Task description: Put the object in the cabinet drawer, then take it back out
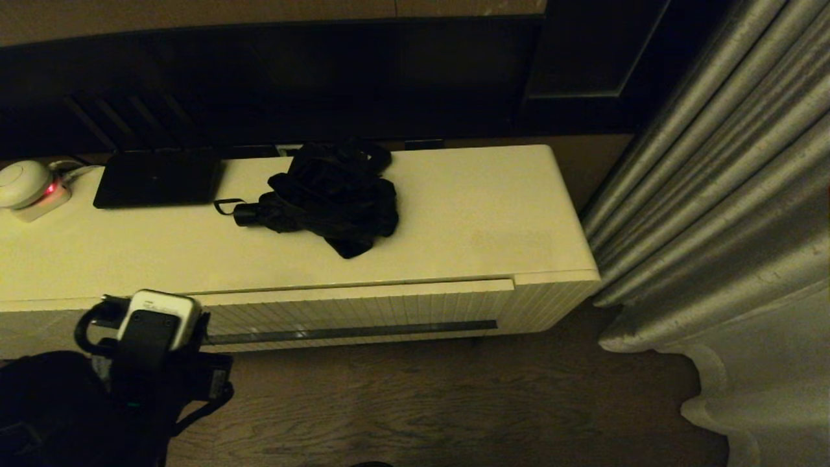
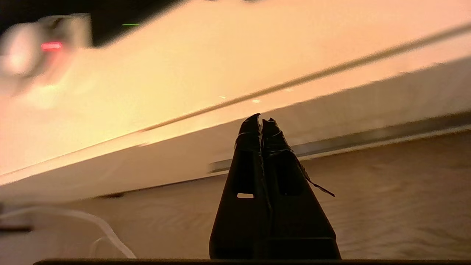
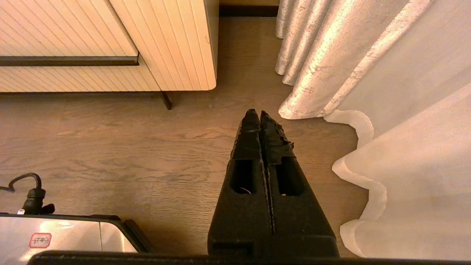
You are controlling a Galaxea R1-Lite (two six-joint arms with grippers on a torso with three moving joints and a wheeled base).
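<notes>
While atop cabinet (image 1: pixel 454 214), umbrella (image 1: pixel 324 194) beyond left end effector (image 2: pixel 261 119)

Left wrist view is smeared: the cabinet top (image 2: pixel 206 62) and the drawer's bar handle (image 2: pixel 368 137) blur, and a white device (image 2: pixel 22 55) upper left is unreadable. In the head view the left gripper's fingertips hide behind its wrist camera (image 1: pixel 159 318), lower left.

One black folding umbrella (image 1: pixel 327 194) lies on the cabinet top (image 1: pixel 467 220), near its back edge. One flat black device (image 1: pixel 159 178) and one white round device (image 1: pixel 26 185) stand toward the left end. One drawer (image 1: pixel 363 308) has one bar handle (image 1: pixel 350 333).
</notes>
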